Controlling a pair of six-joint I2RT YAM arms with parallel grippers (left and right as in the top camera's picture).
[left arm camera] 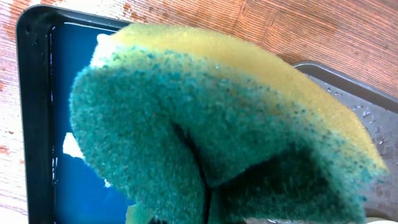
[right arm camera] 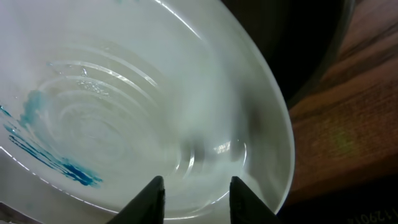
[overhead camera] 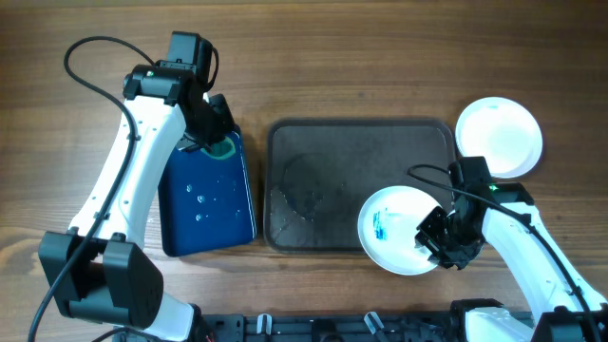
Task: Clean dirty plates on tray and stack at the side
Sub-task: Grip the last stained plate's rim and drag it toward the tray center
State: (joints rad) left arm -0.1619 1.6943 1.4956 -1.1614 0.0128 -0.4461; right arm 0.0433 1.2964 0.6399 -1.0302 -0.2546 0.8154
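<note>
A white plate [overhead camera: 399, 214] with a blue smear [overhead camera: 382, 226] lies at the front right corner of the dark grey tray [overhead camera: 323, 171] and overhangs its front rim. My right gripper [overhead camera: 439, 237] is at this plate's right rim; in the right wrist view its fingers [right arm camera: 196, 199] stand apart over the plate [right arm camera: 124, 93], smear [right arm camera: 50, 155] at left. Another white plate [overhead camera: 499, 136] sits on the table right of the tray. My left gripper [overhead camera: 214, 128] is shut on a green and yellow sponge [overhead camera: 223, 148], squeezed and filling the left wrist view [left arm camera: 217, 124]; the fingers are hidden.
A glossy dark blue tray [overhead camera: 204, 214] with water drops lies left of the grey tray, under the sponge; it also shows in the left wrist view [left arm camera: 37, 93], with the grey tray's corner [left arm camera: 367, 99] at right. Wooden table all round.
</note>
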